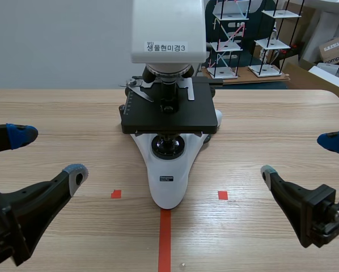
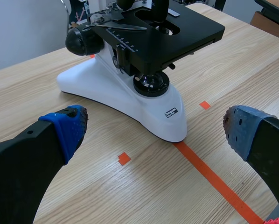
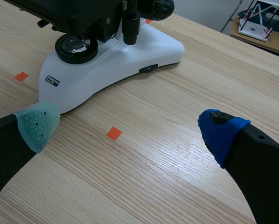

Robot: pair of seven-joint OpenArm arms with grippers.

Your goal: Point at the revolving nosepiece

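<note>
At twelve o'clock on the bench (image 1: 271, 119) we see the microscope (image 1: 168, 184), nosepiece (image 1: 168, 71) overhead; both jaws gape apart.

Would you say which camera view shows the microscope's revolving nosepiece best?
The scene view: the revolving nosepiece faces the camera under the white head. Both wrist views cut it off, only the left showing the lower ends of objectives.
</note>
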